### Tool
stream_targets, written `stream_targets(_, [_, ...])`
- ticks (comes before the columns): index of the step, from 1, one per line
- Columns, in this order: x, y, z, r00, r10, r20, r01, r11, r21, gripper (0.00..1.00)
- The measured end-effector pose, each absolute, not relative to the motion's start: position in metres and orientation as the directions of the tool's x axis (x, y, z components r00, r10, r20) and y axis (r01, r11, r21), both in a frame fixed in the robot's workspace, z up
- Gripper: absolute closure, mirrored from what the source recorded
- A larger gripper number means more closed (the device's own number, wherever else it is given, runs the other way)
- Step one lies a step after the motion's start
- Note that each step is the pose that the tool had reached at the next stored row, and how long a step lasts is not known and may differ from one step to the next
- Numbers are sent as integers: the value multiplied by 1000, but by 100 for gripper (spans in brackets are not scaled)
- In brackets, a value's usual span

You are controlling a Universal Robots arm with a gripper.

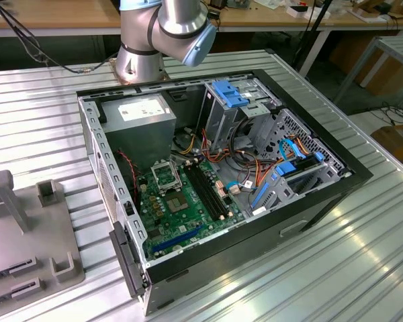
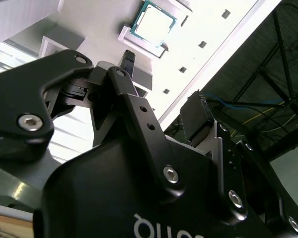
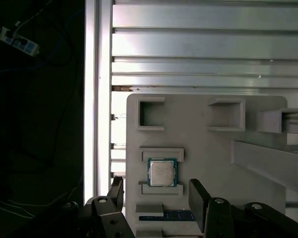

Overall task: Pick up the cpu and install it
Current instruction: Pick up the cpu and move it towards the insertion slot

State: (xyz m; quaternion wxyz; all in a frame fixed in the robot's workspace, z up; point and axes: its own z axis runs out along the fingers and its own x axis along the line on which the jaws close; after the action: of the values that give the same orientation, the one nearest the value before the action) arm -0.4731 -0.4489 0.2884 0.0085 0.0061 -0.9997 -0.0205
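cpu [image 3: 162, 172] lies flat, pale metal top up, in a shallow nest on the grey fixture plate [image 3: 203, 153]. The plate rests on the ribbed metal worktop [image 3: 198, 44]. In the exterior view the plate sits at the exterior view's left of the open computer case [image 1: 215, 174].

Handling, as judged: light, thin, rigid. The smooth lid is likely slippery, and the underside and board edge are fragile, so use modest force and keep it level. Raised lips bound two opposite sides of the nest and the other two stand open. Best hold is on the two open side edges.

Tool [image 3: 157, 196]: open, nothing held, clear of the chip. In both wrist views the fingers [image 3: 198, 198] stand wider apart than the cpu and roughly in line with its open sides.

Arm: base [image 1: 141, 57] stands beyond the case. The first wrist view looks squarely onto the plate, so the tool probably points down above the nest.
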Motion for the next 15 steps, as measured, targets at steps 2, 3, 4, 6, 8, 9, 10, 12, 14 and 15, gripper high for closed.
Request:
stream_targets(2, [-473, -450, 288, -1000, -26, 17, -25, 999, 41, 36])
stream_targets(3, [-473, -451, 287, -999, -31, 16, -31, 999, 41, 36])
stream_targets(4, [-473, -451, 284, -999, -33, 16, -33, 999, 41, 36])
stream_targets(6, [-473, -452, 281, -999, -34, 16, -33, 999, 41, 36])
stream_targets(8, [-473, -452, 276, -999, -31, 16, -30, 999, 41, 36])
stream_targets(9, [-473, -453, 274, -1000, -26, 16, -25, 999, 41, 36])
stream_targets(10, [-473, -453, 271, -1000, -17, 16, -16, 999, 41, 36])
stream_targets(12, [-473, -454, 266, -1000, -6, 16, -5, 999, 41, 36])
stream_targets(14, [-470, -455, 261, -1000, -1, 17, 0, 999, 41, 36])
stream_targets(15, [-468, -455, 259, -1000, 1, 17, 1, 999, 41, 36])
